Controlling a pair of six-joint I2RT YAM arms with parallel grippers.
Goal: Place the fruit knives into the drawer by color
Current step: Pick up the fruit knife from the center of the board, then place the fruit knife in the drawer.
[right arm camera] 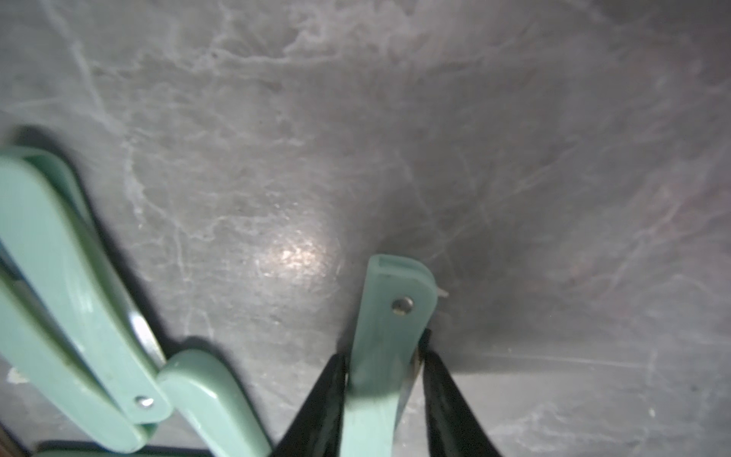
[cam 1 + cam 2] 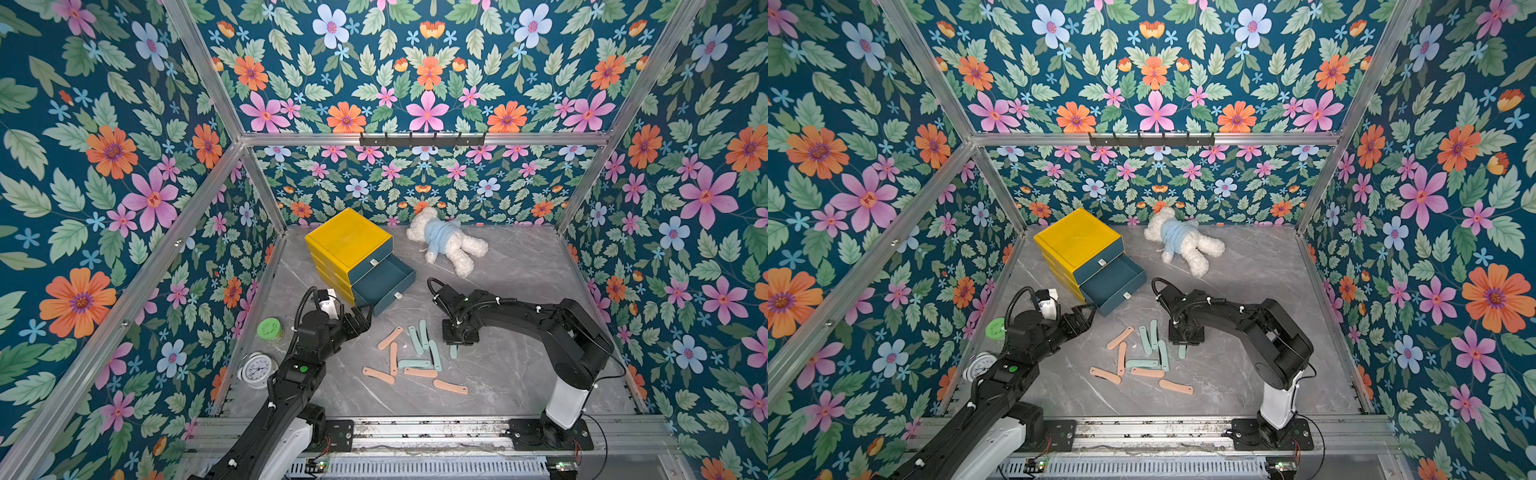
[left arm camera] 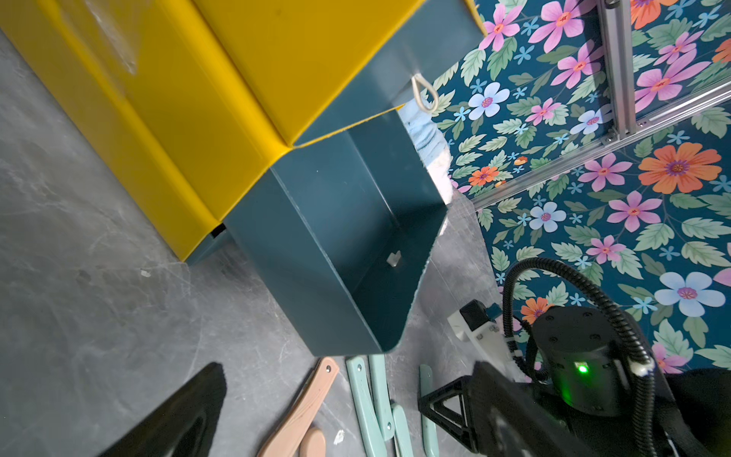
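The grey marbled tabletop (image 2: 519, 353) carries a boxy yellow plastic cabinet with teal drawer fronts (image 2: 348, 239), and everything else is placed from that cabinet. Its middle teal drawer (image 2: 384, 301) is pulled out, and no knife shows inside it. Just beside that drawer's front corner hangs the left gripper (image 2: 362, 318), its fingers spread wide on nothing. Past the drawer front the fruit knives lie flat and loosely scattered, some salmon pink (image 2: 390, 337) and some pale teal (image 2: 415, 340), several of them touching or crossing. At the right-hand edge of the scatter, the right gripper (image 2: 454, 344) points straight down and pinches one pale teal folded knife (image 1: 385, 336) across its narrow width. These knives look light and stiff. Their shells are glossy and rounded, so probably slippery, with a thin metal blade tucked in one edge and a small steel rivet (image 1: 402, 304) near the blunt end. Mid-handle, across the flat sides, seems the safest hold.
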